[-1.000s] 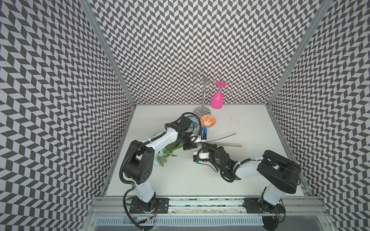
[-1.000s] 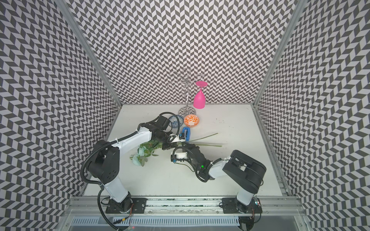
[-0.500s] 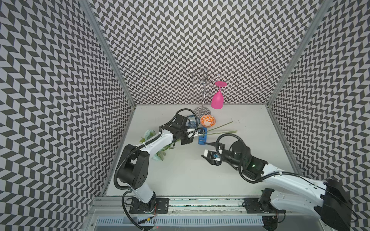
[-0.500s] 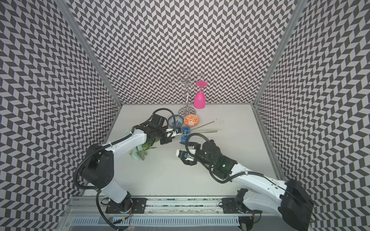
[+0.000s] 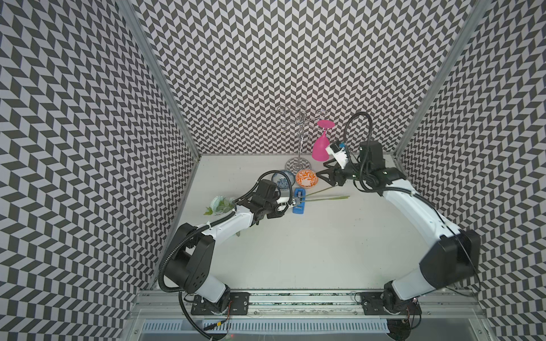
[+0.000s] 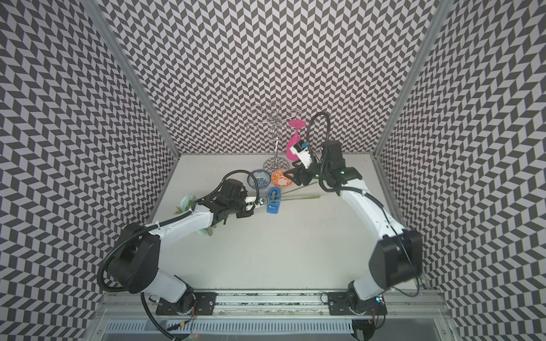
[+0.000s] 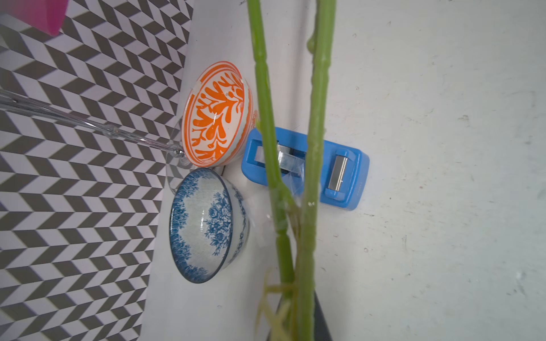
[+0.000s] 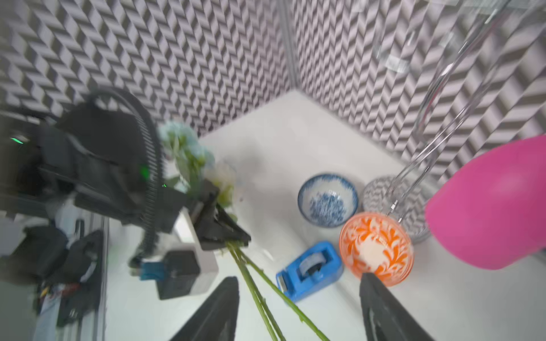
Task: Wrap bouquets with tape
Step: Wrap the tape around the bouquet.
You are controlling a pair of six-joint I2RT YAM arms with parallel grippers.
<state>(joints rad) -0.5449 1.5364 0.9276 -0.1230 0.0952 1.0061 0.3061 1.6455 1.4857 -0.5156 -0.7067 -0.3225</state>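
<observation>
White table (image 5: 325, 251): L arm reaches far-centre, left gripper (image 5: 291, 202) clamped on the bouquet (image 5: 220, 203). Blooms lie to the left, stems (image 7: 320, 88) run rightward across the blue tape dispenser (image 8: 310, 270). Right gripper (image 8: 298, 279) hovers far right by the orange bowl (image 5: 306, 178), jaws apart, empty. Prob. mid-wrap. Next, R should drop to the dispenser & pinch the tape end w/o knocking the stems.
</observation>
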